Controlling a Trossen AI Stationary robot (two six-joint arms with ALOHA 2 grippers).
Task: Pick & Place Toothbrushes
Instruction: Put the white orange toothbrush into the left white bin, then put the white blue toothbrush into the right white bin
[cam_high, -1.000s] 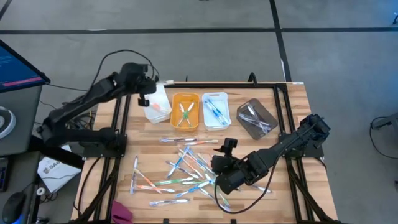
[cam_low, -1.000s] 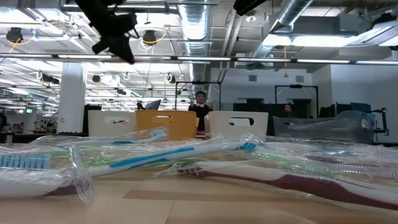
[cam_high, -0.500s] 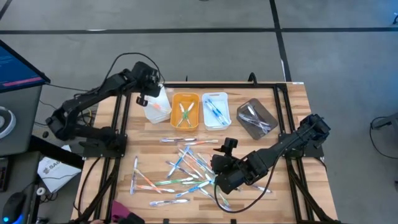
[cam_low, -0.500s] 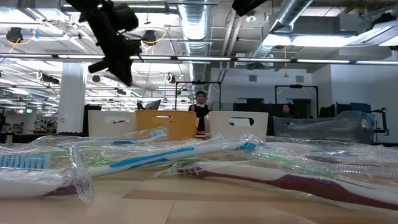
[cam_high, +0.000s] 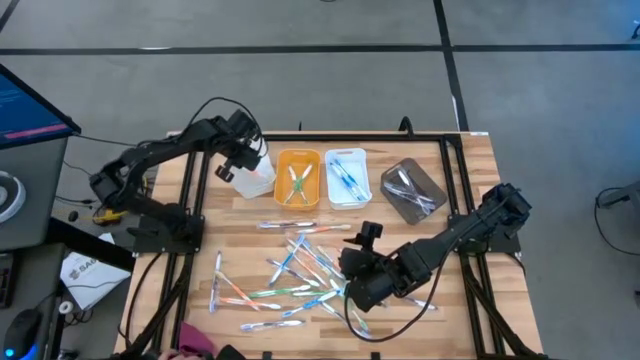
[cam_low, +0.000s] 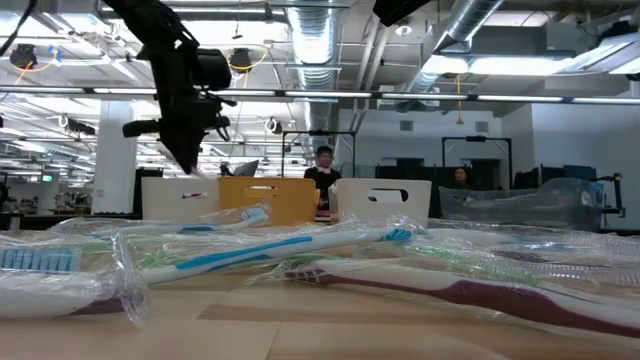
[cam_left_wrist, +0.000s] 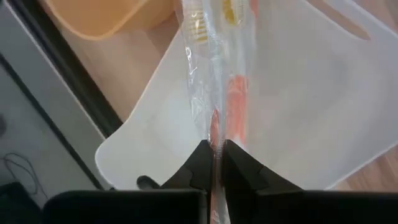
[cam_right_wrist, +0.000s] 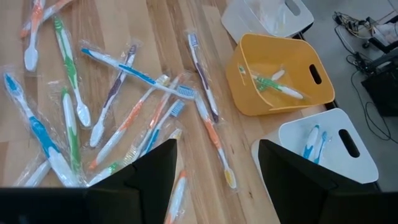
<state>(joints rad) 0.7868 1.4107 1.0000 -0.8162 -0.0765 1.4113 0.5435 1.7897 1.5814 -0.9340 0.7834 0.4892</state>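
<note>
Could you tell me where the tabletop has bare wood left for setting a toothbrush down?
Bare wood shows along the table's right side, between the grey bin and the right arm, and in a thin strip between the bins and the loose toothbrushes. The centre-left is crowded with those toothbrushes, where the right gripper hovers.

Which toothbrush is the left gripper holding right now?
Find the row of bins at the table's far edge; over the leftmost, clear bin hangs the left gripper. It pinches an orange toothbrush in clear wrap, the only one off the table.
</note>
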